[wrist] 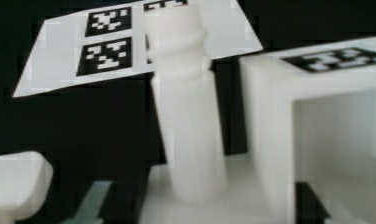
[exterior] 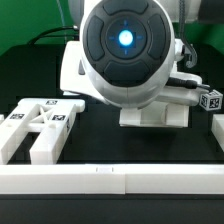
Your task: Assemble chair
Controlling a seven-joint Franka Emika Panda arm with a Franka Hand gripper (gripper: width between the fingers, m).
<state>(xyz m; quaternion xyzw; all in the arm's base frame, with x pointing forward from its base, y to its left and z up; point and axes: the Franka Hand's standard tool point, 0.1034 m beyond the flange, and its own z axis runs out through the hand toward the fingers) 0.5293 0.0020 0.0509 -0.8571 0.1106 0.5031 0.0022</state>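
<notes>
Arm: the glossy white arm (exterior: 125, 50) fills the middle of the exterior view. Its round dark face with a blue light is turned to the camera, and it hides much of the table behind it.
Gripper: the gripper (wrist: 199, 210) is out of sight in the exterior view. In the wrist view only thin grey slivers show at the frame's edge, either side of the leg's foot. Cannot tell whether the jaws press on the leg or stand off it.
Leg: 1 white bar leg (wrist: 188, 120) stands upright close to the wrist camera, with a narrowed neck near its top and a wider foot.
Neighbour: a white blocky part (wrist: 327, 110) stands just beside the leg, with 1 tag on its top face. A dark gap shows between the 2.
Under the arm: a white block (exterior: 155, 113) sits on the black table (exterior: 110, 150) right below the arm. Cannot tell if it is the part seen from the wrist.
Loose part: 1 white frame with 2 joined bars (exterior: 35, 128) lies at the exterior view's left, tags on top, a dark slot between the bars.
Right side: a small tagged piece (exterior: 210, 99) sits at the exterior view's right, near the arm's flank.
Board: the marker board (wrist: 123, 45) lies flat behind the leg with several tags showing.
Front: a long white rail (exterior: 110, 180) runs across the foreground, apart from the block.
</notes>
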